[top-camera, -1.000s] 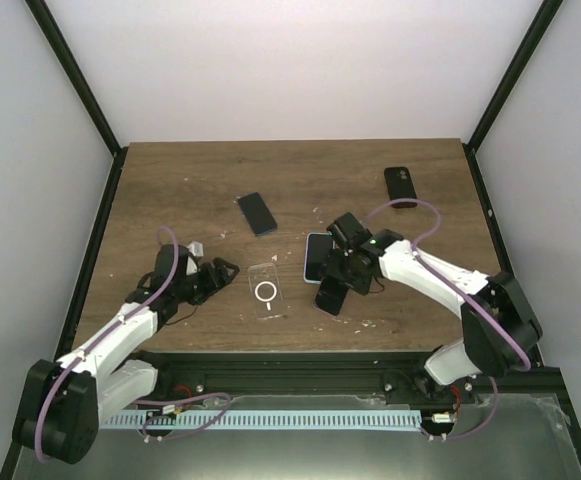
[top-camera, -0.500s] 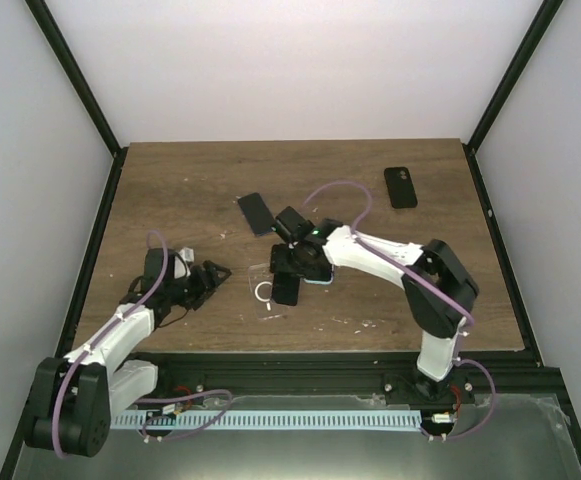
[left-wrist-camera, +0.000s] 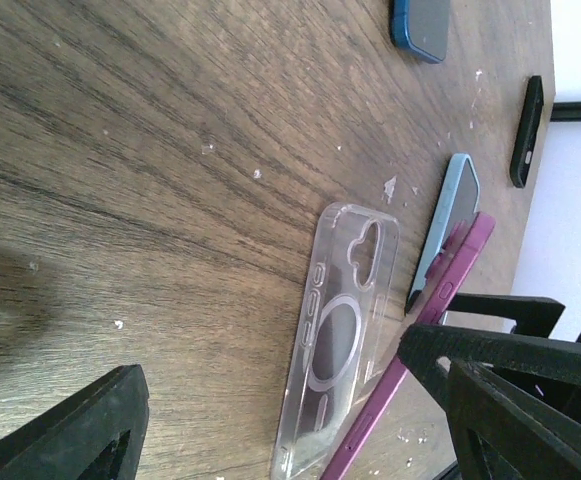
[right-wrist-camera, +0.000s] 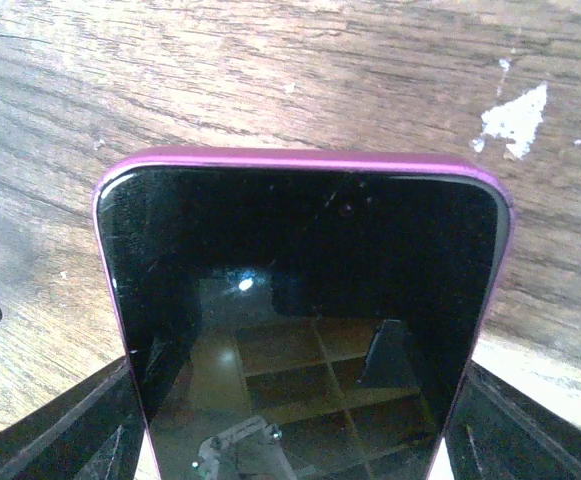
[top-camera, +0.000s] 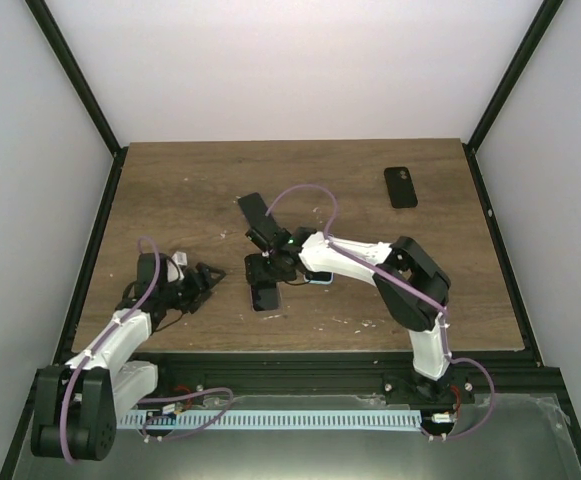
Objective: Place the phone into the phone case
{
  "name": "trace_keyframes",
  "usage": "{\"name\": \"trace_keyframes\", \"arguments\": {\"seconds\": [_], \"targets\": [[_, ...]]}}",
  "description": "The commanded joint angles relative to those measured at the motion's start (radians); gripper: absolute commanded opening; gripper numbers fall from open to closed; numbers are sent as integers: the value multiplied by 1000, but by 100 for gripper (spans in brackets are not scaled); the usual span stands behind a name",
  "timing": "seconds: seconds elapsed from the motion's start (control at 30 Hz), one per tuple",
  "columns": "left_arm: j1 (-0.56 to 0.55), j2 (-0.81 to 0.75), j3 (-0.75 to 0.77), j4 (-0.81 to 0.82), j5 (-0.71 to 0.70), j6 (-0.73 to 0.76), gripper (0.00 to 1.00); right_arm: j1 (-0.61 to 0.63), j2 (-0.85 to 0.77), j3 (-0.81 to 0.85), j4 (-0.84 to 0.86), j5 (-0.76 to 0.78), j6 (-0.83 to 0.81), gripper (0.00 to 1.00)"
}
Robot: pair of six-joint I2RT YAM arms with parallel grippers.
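My right gripper point(top-camera: 262, 272) is shut on a purple phone point(top-camera: 264, 296) with its black screen facing the wrist camera point(right-wrist-camera: 300, 300); its fingers point(right-wrist-camera: 60, 430) grip the phone's two long sides. The phone hangs over the clear phone case point(left-wrist-camera: 345, 330), which lies flat on the table and is mostly hidden under it in the top view. In the left wrist view the phone's purple edge point(left-wrist-camera: 410, 370) runs along the case's far long side. My left gripper point(top-camera: 208, 276) is open and empty, just left of the case.
A light blue phone point(left-wrist-camera: 448, 225) lies just right of the case, under the right arm. A dark blue phone point(top-camera: 254, 210) lies behind it. A black phone point(top-camera: 401, 187) lies at the back right. White flecks dot the wooden table point(top-camera: 170, 190).
My right gripper has carried the purple phone leftwards from beside the light blue phone to over the clear case. My left gripper has drawn back a little to the left.
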Motion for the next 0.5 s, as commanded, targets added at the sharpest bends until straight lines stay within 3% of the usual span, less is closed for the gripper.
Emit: {"name": "trace_keyframes", "arguments": {"seconds": [0.0,0.47], "targets": [[5,-25,-10,1,14,-6,82,5,11,47,56,-23,-61,73],[5,-24,-16,1,20,3,81,27,42,49,-11,32,-73,75]]}}
